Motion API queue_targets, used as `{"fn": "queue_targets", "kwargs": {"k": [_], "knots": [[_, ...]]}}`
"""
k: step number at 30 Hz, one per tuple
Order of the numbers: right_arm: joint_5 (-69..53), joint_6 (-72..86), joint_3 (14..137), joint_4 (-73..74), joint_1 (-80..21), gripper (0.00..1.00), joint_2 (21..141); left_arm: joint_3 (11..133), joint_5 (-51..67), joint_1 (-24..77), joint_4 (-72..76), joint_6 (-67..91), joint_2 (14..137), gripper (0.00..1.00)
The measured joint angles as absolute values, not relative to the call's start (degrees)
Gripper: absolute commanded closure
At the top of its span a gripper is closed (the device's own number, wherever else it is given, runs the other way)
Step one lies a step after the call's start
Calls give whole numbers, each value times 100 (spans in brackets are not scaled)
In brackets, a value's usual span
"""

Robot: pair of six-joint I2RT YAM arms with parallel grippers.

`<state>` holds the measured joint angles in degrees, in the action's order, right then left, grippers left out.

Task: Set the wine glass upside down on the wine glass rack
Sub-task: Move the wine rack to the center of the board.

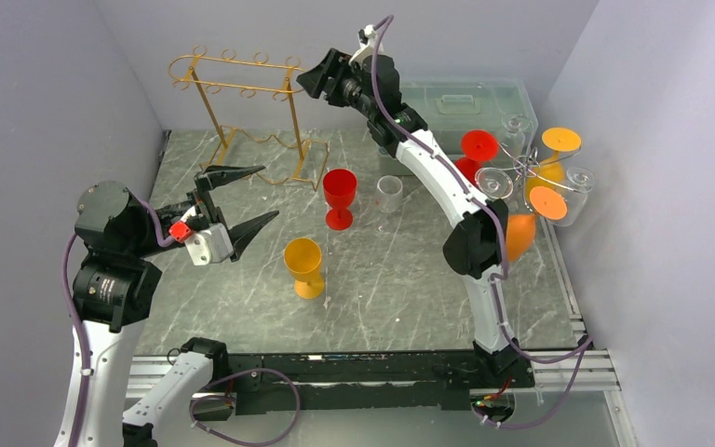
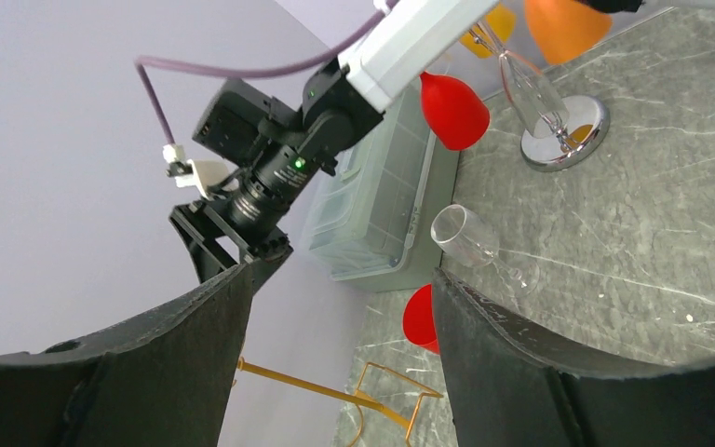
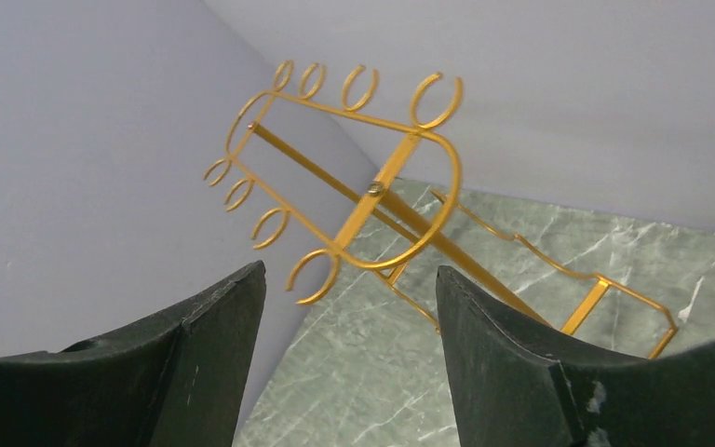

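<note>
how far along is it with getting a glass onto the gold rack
Done: nothing, the gold rack hangs no glass. In hand: nothing; the right end effector is open and empty near the rack's top, the left end effector open too. Left: everything. The red glass, yellow glass and clear glass stand upright on the table; one needs grasping, inverting, hanging.

Gold wine glass rack (image 3: 372,189) on marble table (image 3: 372,396) beyond parted right pincer (image 3: 349,273)
</note>
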<state>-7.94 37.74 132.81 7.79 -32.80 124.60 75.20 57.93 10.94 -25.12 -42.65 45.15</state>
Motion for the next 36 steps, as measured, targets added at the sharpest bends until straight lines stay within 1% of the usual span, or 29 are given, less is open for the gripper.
{"fn": "queue_targets", "kwargs": {"k": [8, 17, 22, 24, 31, 35, 36], "knots": [[-958, 4735, 13281, 344, -3142, 32, 13227, 7520, 5793, 1094, -2512, -4263, 4515, 25], [-1059, 5417, 13277, -408, -3144, 35, 13294, 7520, 5793, 1094, -2512, -4263, 4515, 25], [-1090, 5664, 13260, -668, -3151, 40, 13362, 7520, 5793, 1094, -2512, -4265, 4515, 25], [-1098, 5743, 13364, -670, -3155, 46, 13467, 7520, 5793, 1094, -2512, -4263, 4515, 25], [-1100, 6163, 13574, -926, -3159, 81, 13819, 7520, 5793, 1094, -2512, -4265, 4515, 25], [-1105, 6399, 13539, -939, -3166, 98, 13812, 7520, 5793, 1094, -2512, -4263, 4515, 25], [-1109, 6477, 13496, -956, -3166, 100, 13797, 7520, 5793, 1094, -2512, -4265, 4515, 25]]}}
